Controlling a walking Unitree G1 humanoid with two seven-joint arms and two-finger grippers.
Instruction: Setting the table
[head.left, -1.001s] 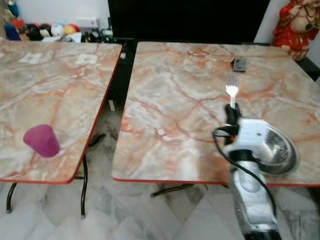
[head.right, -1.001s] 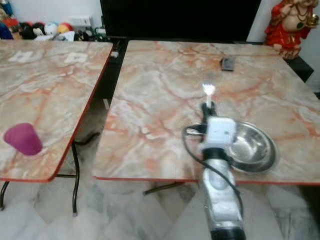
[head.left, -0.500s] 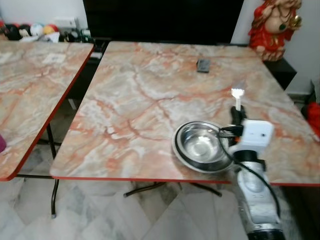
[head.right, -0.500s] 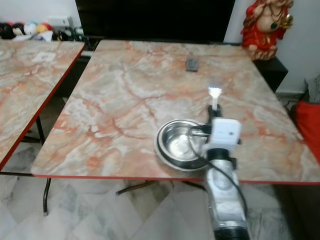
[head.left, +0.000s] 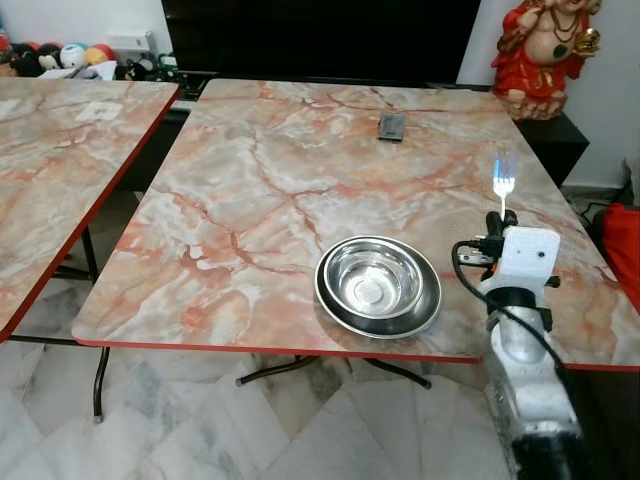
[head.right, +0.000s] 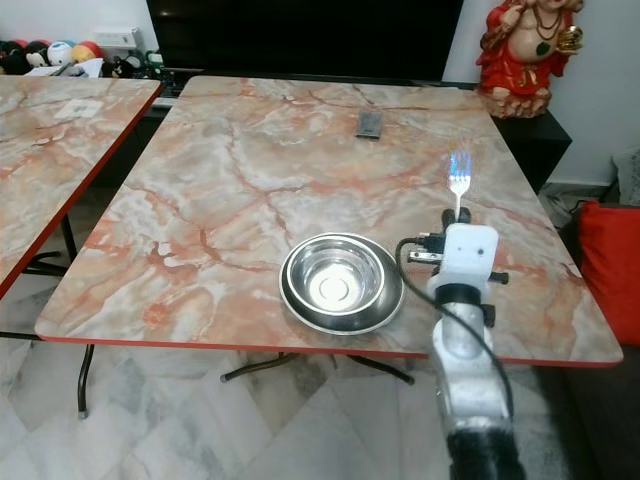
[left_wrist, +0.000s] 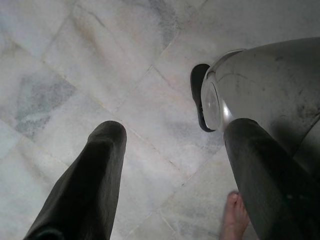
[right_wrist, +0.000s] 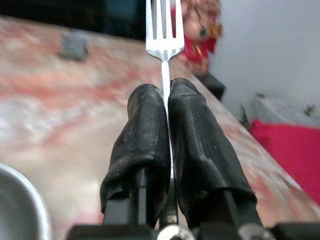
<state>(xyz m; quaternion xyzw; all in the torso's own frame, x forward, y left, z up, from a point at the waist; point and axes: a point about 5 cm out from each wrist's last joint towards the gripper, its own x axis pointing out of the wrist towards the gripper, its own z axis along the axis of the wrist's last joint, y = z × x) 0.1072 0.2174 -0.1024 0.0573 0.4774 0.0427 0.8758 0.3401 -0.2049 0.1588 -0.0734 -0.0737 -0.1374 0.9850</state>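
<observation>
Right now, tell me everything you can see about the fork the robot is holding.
The fork is shiny silver metal with a thin straight handle and four tines. The right gripper is shut on its handle, the two black fingers pressed against it from either side, so the lower handle is hidden. It points forward, head and tines sticking out past the fingertips. It is held above the marble-patterned table, to the right of the steel bowl, and touches neither.
</observation>
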